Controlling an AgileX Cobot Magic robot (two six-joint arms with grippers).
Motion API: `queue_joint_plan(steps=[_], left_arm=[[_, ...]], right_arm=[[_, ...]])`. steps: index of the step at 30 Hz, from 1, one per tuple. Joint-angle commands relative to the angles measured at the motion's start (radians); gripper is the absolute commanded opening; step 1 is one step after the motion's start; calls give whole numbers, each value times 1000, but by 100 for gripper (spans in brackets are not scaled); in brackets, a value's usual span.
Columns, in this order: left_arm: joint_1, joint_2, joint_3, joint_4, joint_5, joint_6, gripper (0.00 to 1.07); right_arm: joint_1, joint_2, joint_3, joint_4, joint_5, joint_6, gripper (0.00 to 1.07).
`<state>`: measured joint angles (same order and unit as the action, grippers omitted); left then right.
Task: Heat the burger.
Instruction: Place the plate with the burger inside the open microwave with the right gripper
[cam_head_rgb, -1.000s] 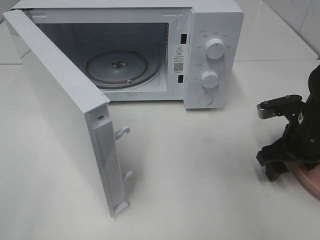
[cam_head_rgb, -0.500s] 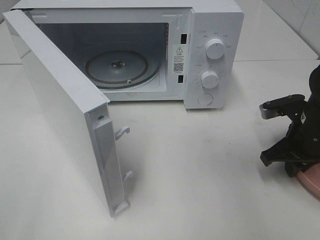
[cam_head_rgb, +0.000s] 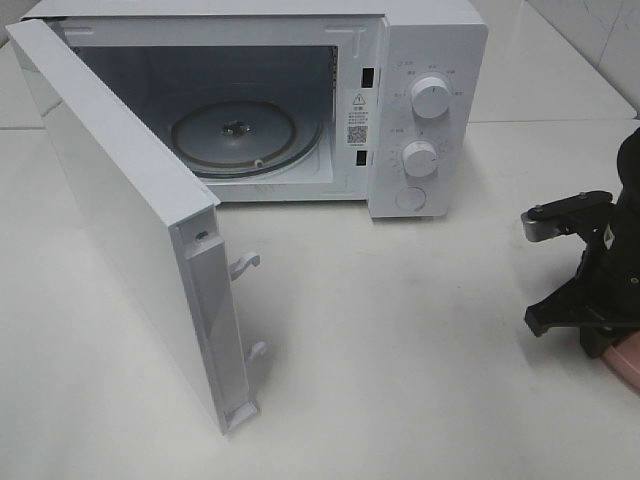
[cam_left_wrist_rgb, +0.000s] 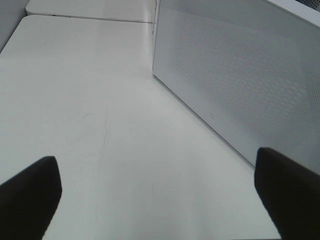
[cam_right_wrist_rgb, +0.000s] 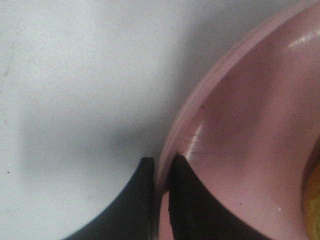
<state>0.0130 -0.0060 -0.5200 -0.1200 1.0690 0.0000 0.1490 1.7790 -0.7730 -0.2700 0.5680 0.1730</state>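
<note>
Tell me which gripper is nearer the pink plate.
Right. The right gripper is on the pink plate, clamped across its rim. The left gripper hangs open over the table beside the microwave door, on its outer face, with no plate in its view.

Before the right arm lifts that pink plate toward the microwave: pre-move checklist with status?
1. Microwave door swung open: ok.
2. Turntable bare: ok.
3. Right pincer closed across the rim of the pink plate, one finger on each side: ok.
4. Burger seated on the plate: cannot tell; only a yellow sliver shows at the frame edge.
5. Left pincer open, holding nothing, on the door's outer side: ok.
</note>
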Motion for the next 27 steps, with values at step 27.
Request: queue_joint_plan(steps=[27], left_arm=[[-2, -15, 1, -3, -1, -8, 99]], right_arm=[[144, -157, 113, -298, 140, 298, 0]])
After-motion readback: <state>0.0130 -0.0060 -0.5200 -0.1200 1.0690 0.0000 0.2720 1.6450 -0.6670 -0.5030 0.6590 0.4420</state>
